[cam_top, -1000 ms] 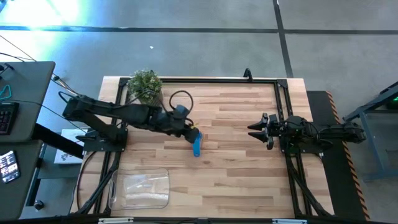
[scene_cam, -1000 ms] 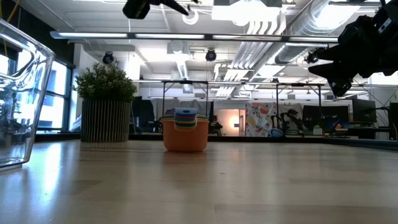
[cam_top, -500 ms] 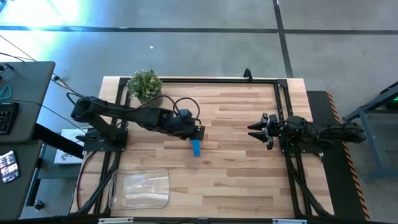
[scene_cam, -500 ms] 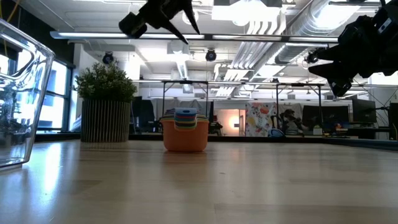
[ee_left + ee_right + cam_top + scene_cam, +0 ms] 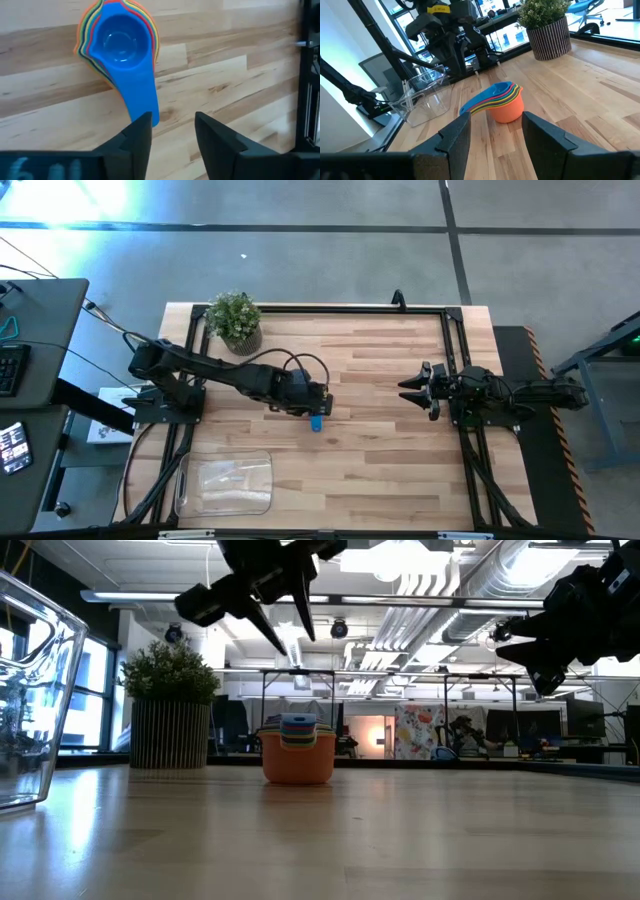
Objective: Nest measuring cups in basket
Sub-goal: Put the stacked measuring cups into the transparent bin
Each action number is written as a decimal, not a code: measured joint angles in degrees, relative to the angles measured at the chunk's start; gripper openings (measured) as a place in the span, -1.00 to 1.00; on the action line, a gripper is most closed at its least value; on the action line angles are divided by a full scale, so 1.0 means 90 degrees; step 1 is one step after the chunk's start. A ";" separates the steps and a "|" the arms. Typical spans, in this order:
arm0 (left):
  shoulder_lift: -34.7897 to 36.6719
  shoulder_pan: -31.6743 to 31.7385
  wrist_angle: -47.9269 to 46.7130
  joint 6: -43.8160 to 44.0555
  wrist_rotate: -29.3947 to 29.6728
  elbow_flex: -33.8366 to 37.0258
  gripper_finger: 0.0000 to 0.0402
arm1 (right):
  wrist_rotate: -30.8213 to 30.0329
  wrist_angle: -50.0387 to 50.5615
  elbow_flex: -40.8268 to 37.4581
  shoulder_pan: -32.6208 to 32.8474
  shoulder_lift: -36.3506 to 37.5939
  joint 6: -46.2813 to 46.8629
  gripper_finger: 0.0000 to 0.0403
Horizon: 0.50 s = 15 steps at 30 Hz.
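Note:
The measuring cups stand nested in one stack on the wooden table's middle, orange outermost, blue innermost. Their handles fan out to one side. My left gripper hangs open above the stack, pointing steeply down. Its fingers stand just past the free end of the blue handle and touch nothing. My right gripper waits open at the table's right side, level, facing the stack. The clear basket sits at the near left corner.
A small potted plant stands at the far left, behind my left arm. A black frame rail runs along the table's edges. Bare wood lies between the stack and the basket.
My left gripper has come down toward the stack and reached a little toward the table's near edge. It has tipped to point more steeply down, so both fingers now show side by side in the low view. The cups have kept still.

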State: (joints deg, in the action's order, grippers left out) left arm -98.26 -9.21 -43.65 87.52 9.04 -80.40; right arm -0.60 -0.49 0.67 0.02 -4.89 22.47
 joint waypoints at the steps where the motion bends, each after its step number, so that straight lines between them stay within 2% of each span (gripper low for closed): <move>1: -0.0018 -0.0012 0.0002 0.0022 0.0004 -0.0003 -0.27 | 0.0000 0.0002 0.0000 0.0000 0.0000 0.0001 -0.16; 10: -0.0160 -0.0039 0.0152 -0.0258 0.0005 0.0002 0.10 | 0.0000 0.0002 0.0000 -0.0001 0.0002 0.0000 -0.16; 15: -0.0193 -0.0024 0.0922 -0.0920 0.0186 -0.0008 0.20 | 0.0001 0.0002 0.0000 -0.0001 0.0002 0.0001 -0.16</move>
State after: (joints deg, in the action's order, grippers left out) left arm -100.00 -9.43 -35.35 79.23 10.71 -80.47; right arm -0.59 -0.47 0.67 0.01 -4.86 22.48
